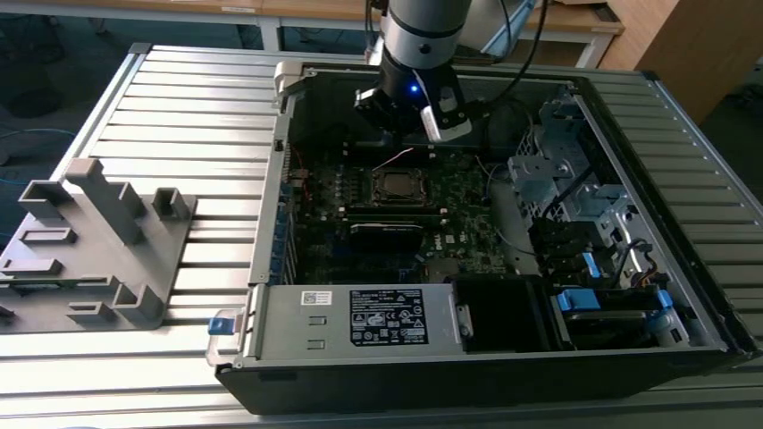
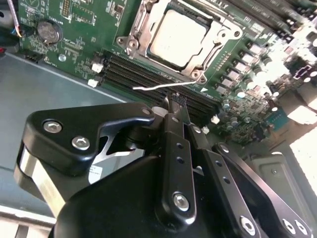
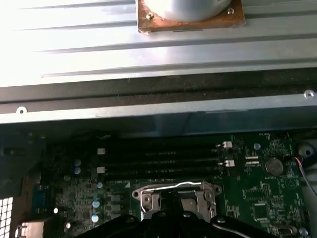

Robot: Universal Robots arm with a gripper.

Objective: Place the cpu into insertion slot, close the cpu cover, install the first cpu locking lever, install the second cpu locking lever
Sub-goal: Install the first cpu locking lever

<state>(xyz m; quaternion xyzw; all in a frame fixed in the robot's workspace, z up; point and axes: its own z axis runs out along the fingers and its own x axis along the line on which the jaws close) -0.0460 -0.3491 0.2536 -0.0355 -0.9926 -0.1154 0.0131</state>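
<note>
as the arm hangs over the open black computer case (image 1: pixel 477 380), its black gripper (image 2: pixel 174 102) is low above the dark green motherboard (image 2: pixel 79 49), near the row of long narrow black memory slots (image 2: pixel 141 74). in the second wrist view its two fingers (image 2: pixel 171 129) are drawn together, with no gap that i can see, and nothing is held between them. their tips are just beside a thin silver wire lever (image 2: pixel 153 87), which stands out from the socket and lies loose across the memory slots. if the tips touch this wire, i cannot tell.

the cpu (image 2: pixel 178 37), a small flat square chip with a dull pale grey metal face, lies inside the insertion slot (image 1: pixel 402 201), the small square black socket with a silver metal rim, which is in the middle of the motherboard. the cpu cover (image 2: pixel 136 34), a thin square silver metal frame with a large window, lies flat down around the face of the cpu.

a round silver coin battery (image 2: pixel 48 30) sits on the board, well apart from the socket. in the exterior view a grey labelled power-supply box (image 1: pixel 357 317) fills the near corner of the case. the case rests on a ribbed aluminium table (image 1: pixel 191 98), and a grey plastic fixture (image 1: pixel 96 241) stands on the table at the exterior view's left.
</note>
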